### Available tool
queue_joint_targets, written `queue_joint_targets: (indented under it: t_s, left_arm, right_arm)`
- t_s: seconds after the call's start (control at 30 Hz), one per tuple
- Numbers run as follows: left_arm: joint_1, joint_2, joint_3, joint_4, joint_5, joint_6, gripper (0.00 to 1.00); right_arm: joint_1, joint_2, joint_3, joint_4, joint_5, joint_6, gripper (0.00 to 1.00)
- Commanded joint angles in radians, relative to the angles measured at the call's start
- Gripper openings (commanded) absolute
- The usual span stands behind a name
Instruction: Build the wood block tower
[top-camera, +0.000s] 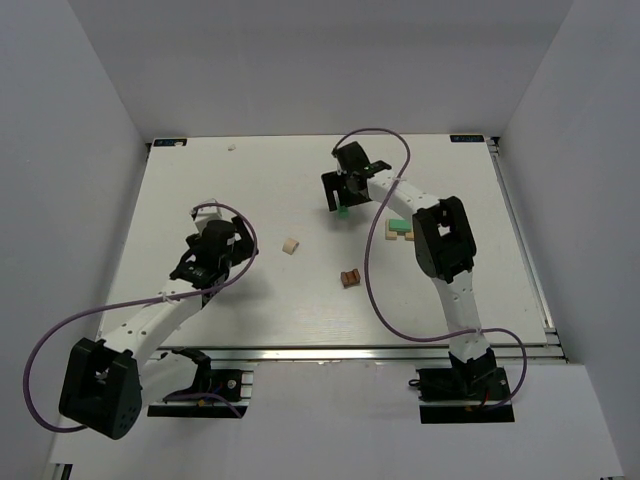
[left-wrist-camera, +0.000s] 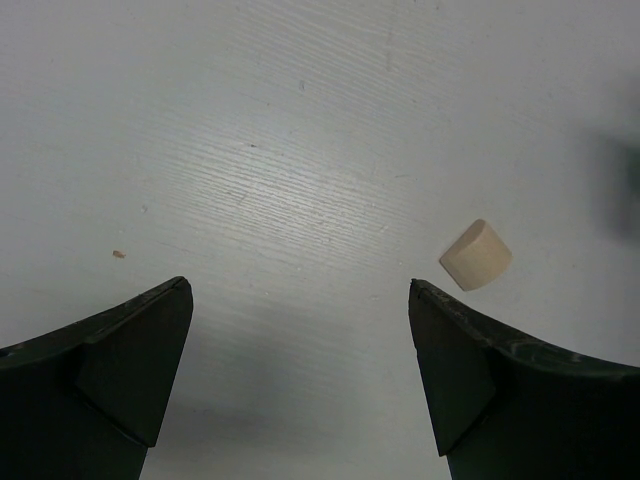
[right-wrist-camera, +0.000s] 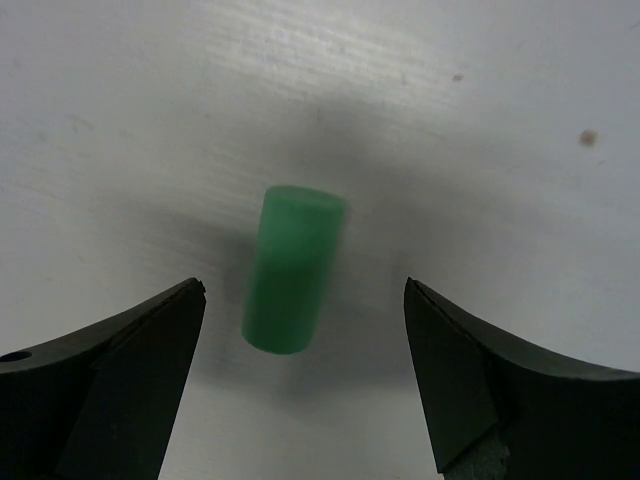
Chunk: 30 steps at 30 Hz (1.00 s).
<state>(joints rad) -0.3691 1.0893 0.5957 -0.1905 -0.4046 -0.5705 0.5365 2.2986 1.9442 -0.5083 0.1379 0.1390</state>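
White grained table (top-camera: 300, 310), grey walls (top-camera: 60, 150) — left pincer (left-wrist-camera: 300, 290) wide beside tan block (left-wrist-camera: 476, 256), right pincer (right-wrist-camera: 305, 285) wide astride green cylinder (right-wrist-camera: 293, 270).

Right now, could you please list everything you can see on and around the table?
green cylinder block: 1, green, far centre, between the right fingers, untouched
mint green block: 1, mint, right of centre beside the right arm
pale tan pieces: count unclear, tan, at the mint green block's near edge
pale tan block: 1, tan, centre-left, just beyond the left fingers
dark brown notched block: 1, brown, near centre
small pale piece: 1, far edge, too small to identify
table: 1, white
cables: 2, purple, one per arm
left fingers: 2, black, open
right fingers: 2, black, open
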Motion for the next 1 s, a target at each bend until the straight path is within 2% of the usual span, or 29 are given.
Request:
queue_joint_targets:
  t_s: [0.0,0.1,0.2,0.3,0.33,0.43,0.47,0.6,0.63,0.67,0.7,0.73,0.77,0.8,0.83,0.9,0.97]
  left_arm:
    - [0.004,-0.006,0.041,-0.009,0.003,-0.015,0.98]
    - [0.004,0.012,0.058,-0.012,0.016,-0.017,0.98]
    - [0.004,0.023,0.07,-0.004,0.032,-0.019,0.98]
    - [0.004,0.034,0.079,0.009,0.055,-0.022,0.98]
    - [0.004,0.038,0.085,0.02,0.061,-0.022,0.98]
    - [0.004,0.064,0.117,0.031,0.081,-0.026,0.98]
    - [0.002,0.07,0.127,0.033,0.092,-0.026,0.98]
    - [0.004,0.101,0.165,0.062,0.18,-0.028,0.98]
    - [0.004,0.104,0.17,0.088,0.211,-0.025,0.98]
    - [0.004,0.11,0.17,0.108,0.289,-0.02,0.98]
    - [0.004,0.113,0.17,0.126,0.335,-0.016,0.98]
    - [0.004,0.116,0.17,0.161,0.386,-0.012,0.98]
    - [0.004,0.122,0.167,0.181,0.506,-0.012,0.98]
    - [0.004,0.127,0.161,0.21,0.56,-0.015,0.98]
    - [0.004,0.133,0.161,0.255,0.613,-0.031,0.98]
    - [0.002,0.15,0.147,0.308,0.763,-0.057,0.98]
    - [-0.002,0.161,0.138,0.387,0.841,-0.097,0.98]
  right_arm:
    - [0.011,-0.06,-0.083,0.062,-0.046,0.067,0.85]
    - [0.011,-0.062,-0.139,0.091,-0.044,0.074,0.83]
    - [0.011,-0.053,-0.154,0.1,-0.046,0.079,0.77]
    - [0.011,-0.048,-0.165,0.128,-0.044,0.073,0.58]
    - [0.011,-0.047,-0.165,0.134,-0.04,0.065,0.42]
    - [0.013,-0.051,-0.174,0.14,-0.021,0.06,0.22]
    - [0.013,-0.063,-0.192,0.149,-0.015,0.053,0.17]
    - [0.011,-0.12,-0.281,0.229,-0.029,0.001,0.08]
    - [0.013,-0.145,-0.313,0.255,-0.068,-0.024,0.05]
    - [0.014,-0.172,-0.359,0.296,-0.175,-0.05,0.03]
    - [0.016,-0.248,-0.414,0.403,-0.229,-0.076,0.02]
    - [0.019,-0.295,-0.532,0.459,-0.359,-0.122,0.02]
    - [0.023,-0.338,-0.589,0.508,-0.426,-0.133,0.02]
    - [0.026,-0.434,-0.65,0.575,-0.489,-0.156,0.02]
    - [0.028,-0.482,-0.763,0.688,-0.605,-0.186,0.02]
    - [0.036,-0.603,-0.862,0.792,-0.697,-0.193,0.02]
    - [0.043,-0.684,-0.961,0.887,-0.802,-0.199,0.03]
